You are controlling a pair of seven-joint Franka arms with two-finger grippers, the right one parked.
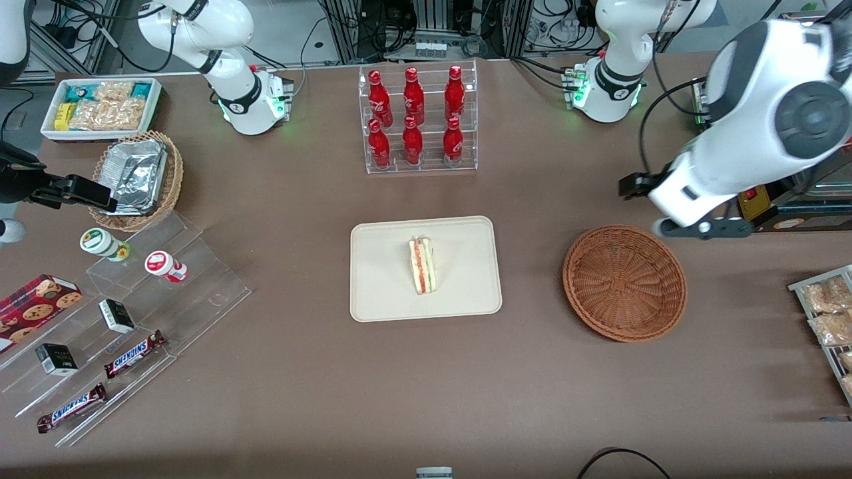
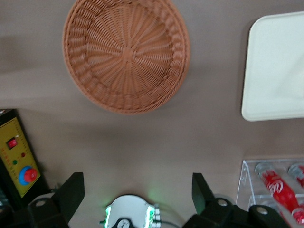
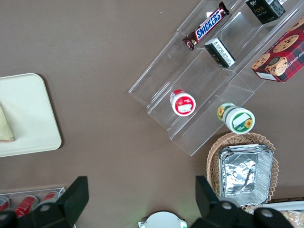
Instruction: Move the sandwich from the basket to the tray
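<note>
The sandwich (image 1: 422,266) is found lying on the tray (image 1: 379,296), the basket (image 1: 624,283) empty, and the gripper (image 2: 137,192) raised above the surface with fingers (image 2: 71,192) spread and unladen; the wedge is judged light, soft, slippery-wrapped, best held across its bread faces.

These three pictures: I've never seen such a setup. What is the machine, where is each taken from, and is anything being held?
Two white robot arms stand at a brown table. One picture looks down from the front; the other two come from cameras on the arms' wrists. Only one arm works. Its pincer hangs open and holds nothing, raised above the table beside the basket, which is empty. The sandwich lies on the tray in the middle. Around them are a rack of red bottles, clear steps with chocolate bars, and snack bins.
</note>
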